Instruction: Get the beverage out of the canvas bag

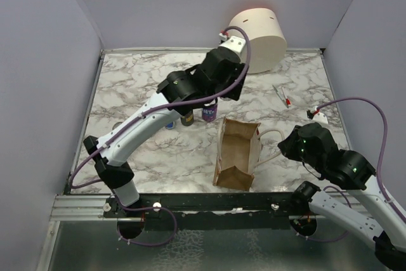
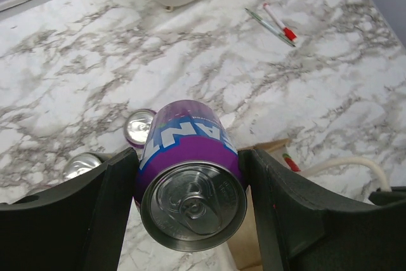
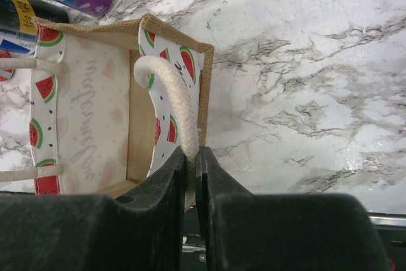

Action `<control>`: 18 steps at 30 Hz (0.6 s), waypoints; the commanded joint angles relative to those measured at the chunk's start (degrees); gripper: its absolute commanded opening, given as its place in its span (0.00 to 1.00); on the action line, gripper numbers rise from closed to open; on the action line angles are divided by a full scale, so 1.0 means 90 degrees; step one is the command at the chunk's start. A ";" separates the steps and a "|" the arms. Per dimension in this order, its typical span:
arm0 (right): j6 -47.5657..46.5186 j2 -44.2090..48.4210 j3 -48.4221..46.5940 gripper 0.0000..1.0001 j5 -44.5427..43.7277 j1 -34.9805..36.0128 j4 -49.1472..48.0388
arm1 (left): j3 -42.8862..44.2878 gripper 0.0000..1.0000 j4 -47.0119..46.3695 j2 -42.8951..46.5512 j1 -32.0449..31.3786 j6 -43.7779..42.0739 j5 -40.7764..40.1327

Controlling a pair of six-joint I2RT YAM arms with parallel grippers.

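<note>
The canvas bag [image 1: 238,153] stands open on the marble table; its lining has a watermelon print [image 3: 120,112]. My right gripper [image 3: 195,157] is shut on the bag's white rope handle [image 3: 171,99] at the bag's right side, which also shows from above [image 1: 287,146]. My left gripper [image 2: 190,182] is shut on a purple beverage can [image 2: 190,176], top toward the camera, held above the table just beyond the bag's far end [image 1: 210,112]. The part of the bag's inside that I can see holds nothing.
Two more cans [image 2: 139,126] [image 2: 82,164] stand on the table under the left gripper. A dark can [image 1: 187,118] is beside them. A large cream cylinder [image 1: 260,36] stands at the back. Pens [image 1: 282,95] lie to the back right.
</note>
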State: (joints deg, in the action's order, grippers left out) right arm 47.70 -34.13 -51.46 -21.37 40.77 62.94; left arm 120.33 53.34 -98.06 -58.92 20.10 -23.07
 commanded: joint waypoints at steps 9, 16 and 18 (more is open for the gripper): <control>-0.0101 -0.0035 0.0024 0.11 -0.0014 0.0011 -0.0081 | -0.1104 0.00 -0.0019 0.1296 0.0780 0.1096 -0.0581; -0.0128 -0.0112 0.0029 0.11 0.0003 0.0011 -0.0093 | -0.2670 0.00 0.0099 0.1822 0.0887 0.1750 -0.0278; -0.0125 -0.0116 0.0019 0.11 0.0004 0.0011 -0.0092 | -0.3134 0.00 0.0008 0.1961 0.0917 0.1883 -0.0170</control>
State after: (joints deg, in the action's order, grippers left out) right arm 47.64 -34.94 -51.46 -21.37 40.77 62.92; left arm 97.56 55.99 -84.97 -51.05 32.53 -26.02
